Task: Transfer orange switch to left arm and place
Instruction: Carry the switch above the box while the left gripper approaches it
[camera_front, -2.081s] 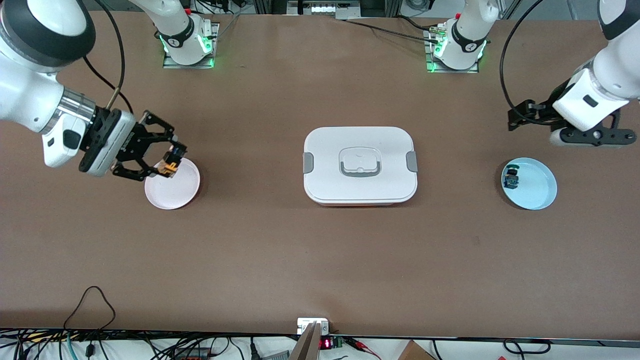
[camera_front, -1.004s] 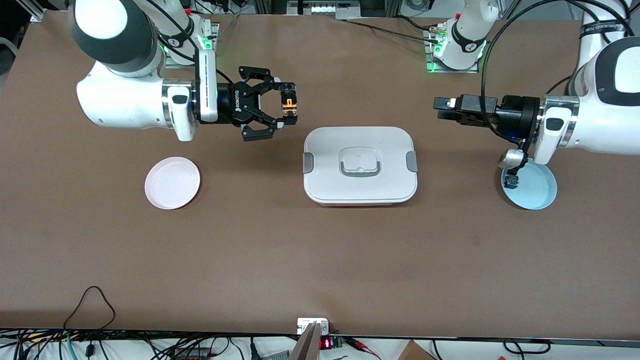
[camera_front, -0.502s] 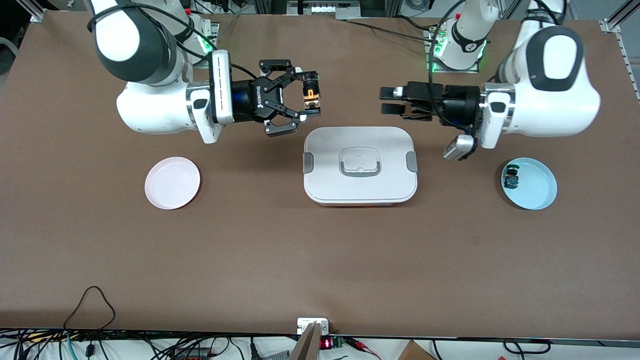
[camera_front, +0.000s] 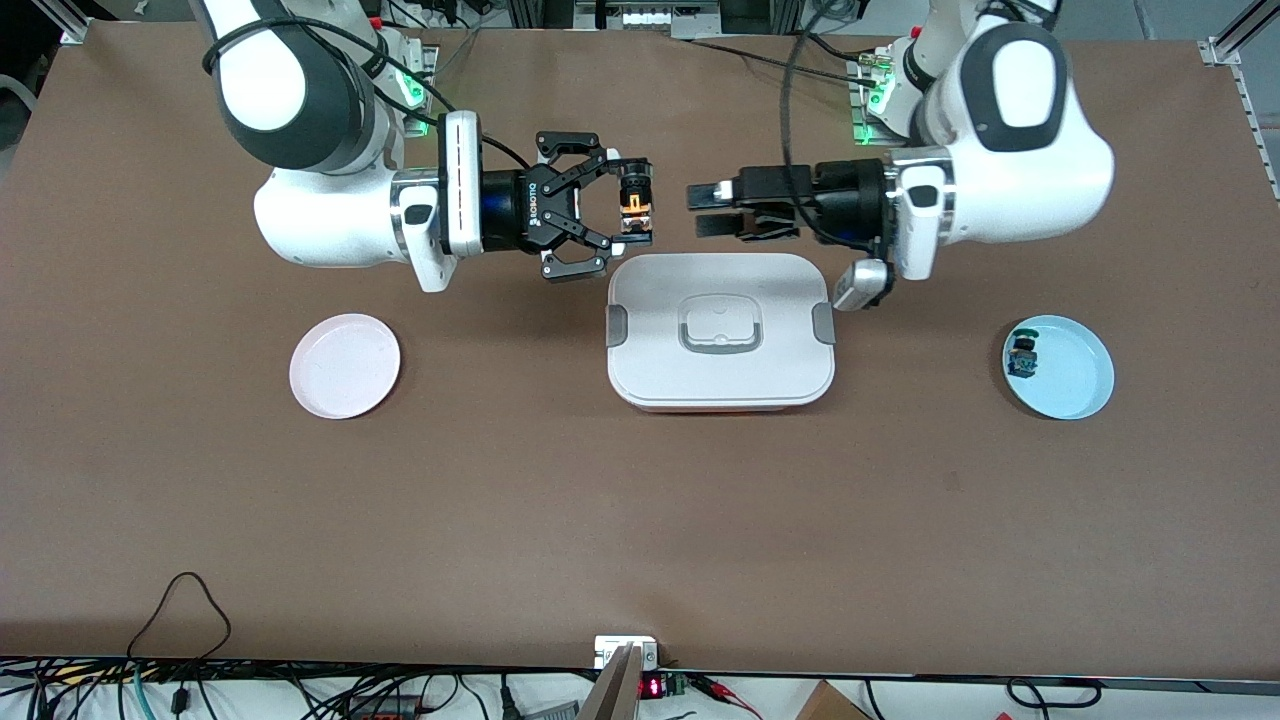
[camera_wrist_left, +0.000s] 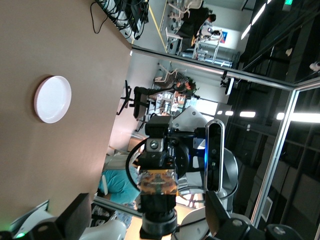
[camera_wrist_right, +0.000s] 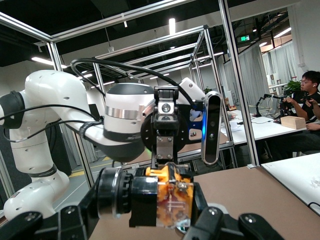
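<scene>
From the high front camera both arms show in part, reaching toward each other above the strip of table between their bases and the box (camera_front: 720, 331). The right gripper (camera_front: 634, 212) is pinched on the orange switch (camera_front: 633, 211), over the table just past the box's corner toward the right arm's end. The left gripper (camera_front: 707, 210) faces it with its fingers spread apart and nothing between them, over the table near the box's edge. The two grippers are near each other but not touching.

The front view alone takes in the pink plate (camera_front: 345, 365) toward the right arm's end and the blue plate (camera_front: 1067, 372) toward the left arm's end, where a small dark component with a blue and green top (camera_front: 1022, 359) lies near the rim.

The left wrist camera adds the head-on look: the switch (camera_wrist_left: 157, 182) gripped by the right gripper (camera_wrist_left: 159, 186), with the pink plate (camera_wrist_left: 52, 99) on the brown table. The right wrist camera shows the switch (camera_wrist_right: 167, 196) up close in its own gripper (camera_wrist_right: 165, 199), and the left gripper (camera_wrist_right: 166, 125) coming straight at it.

Both forearms lie roughly level, wrists turned so the grippers point at one another.

The switch has a black barrel, bright orange in the middle and a pale gold end; it lies sideways in the grip
</scene>
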